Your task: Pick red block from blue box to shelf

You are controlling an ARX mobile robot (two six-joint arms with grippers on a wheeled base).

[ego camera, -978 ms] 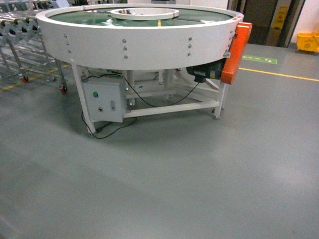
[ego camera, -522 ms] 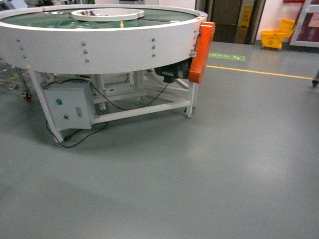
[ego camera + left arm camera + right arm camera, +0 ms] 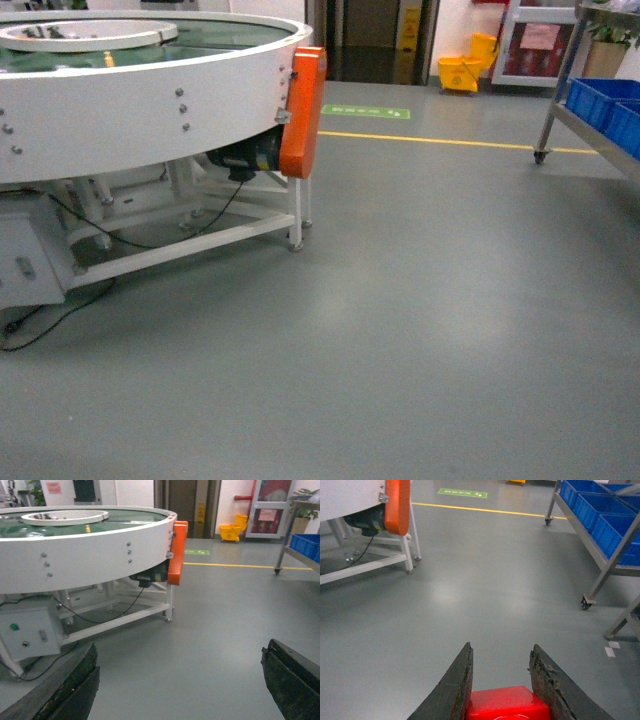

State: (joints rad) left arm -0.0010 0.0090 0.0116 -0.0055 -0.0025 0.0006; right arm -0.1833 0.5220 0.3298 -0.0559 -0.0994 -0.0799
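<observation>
The red block (image 3: 506,703) sits clamped between my right jaws (image 3: 502,680), low in the right wrist view, held above the grey floor (image 3: 485,605). My left jaws (image 3: 180,680) stand wide apart with nothing between them. Ahead on the left stands a round white conveyor table (image 3: 150,100) with an orange guard (image 3: 302,112) and a motor (image 3: 240,158) under its rim. On the right, a wheeled steel rack (image 3: 600,550) carries bright blue crates (image 3: 600,505). A yellow mop bucket (image 3: 462,73) stands far off by the wall.
</observation>
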